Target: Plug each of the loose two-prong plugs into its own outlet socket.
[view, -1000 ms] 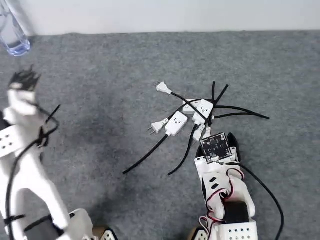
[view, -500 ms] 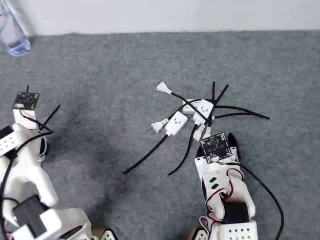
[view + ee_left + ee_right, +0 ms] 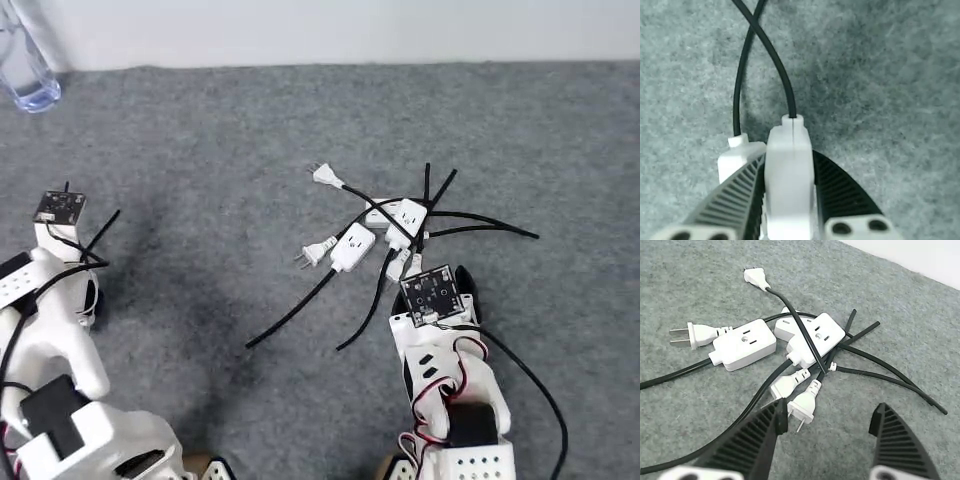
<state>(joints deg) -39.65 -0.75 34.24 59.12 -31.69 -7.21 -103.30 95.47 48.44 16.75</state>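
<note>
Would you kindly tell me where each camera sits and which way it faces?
High view: fixed above the table, looking down on the cord pile; left arm and right arm show.
Left wrist view: on the left arm, looking along the left hand, shut on a white connector.
Right wrist view: on the right arm, looking past the open right hand at the pile.
High and right wrist views share the outlet socket.

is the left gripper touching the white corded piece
Touching. In the left wrist view the left gripper clamps the white corded piece, with a finger pressed against each side and no gap.
</note>
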